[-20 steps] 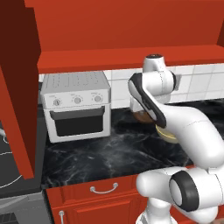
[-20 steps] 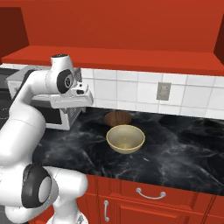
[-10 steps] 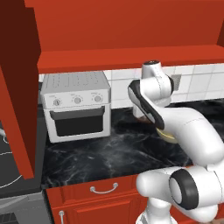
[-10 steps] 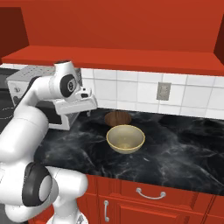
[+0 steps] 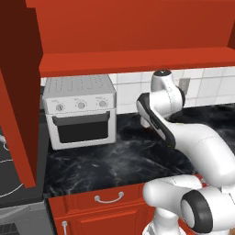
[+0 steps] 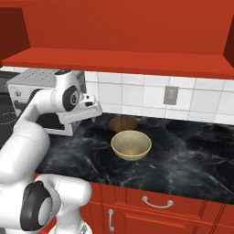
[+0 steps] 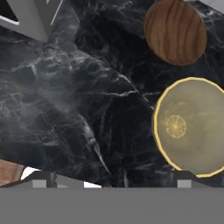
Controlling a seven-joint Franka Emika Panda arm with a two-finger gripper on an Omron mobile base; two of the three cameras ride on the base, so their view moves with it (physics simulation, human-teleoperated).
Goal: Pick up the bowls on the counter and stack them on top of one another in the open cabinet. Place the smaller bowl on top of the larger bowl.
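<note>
Bowls sit side by side on the counter (image 6: 192, 160), both untouched and neither yet in the cabinet (image 6: 119, 61). Nearest the jaws is the larger bowl (image 7: 191, 127), pale yellowish-tan, lying below the hand and off toward one fingertip's side rather than centred between the tips; it looks rigid and thin-walled, probably light, with a smooth glazed finish that I judge could slip under a weak pinch. Its raised rim is the sensible place to take hold, one finger inside the wall and one outside, since the body appears too wide to span. Beyond it, further from the jaws and close to the tiled wall, is the smaller bowl (image 7: 175, 31), dark brown with a wood grain, shallower, apparently stiff and light too; its low rim gives less to bite on, so a grip there would need to seat well down. The two are near each other but do not touch. The gripper (image 6: 93, 111) hangs above the worktop with the fingers spread wide and nothing between them, pointing down. The arm rises from the base, bends sharply at the elbow and reaches forward, the hand well above the marble, with the white toaster oven (image 5: 80, 110) off to one side.
</note>
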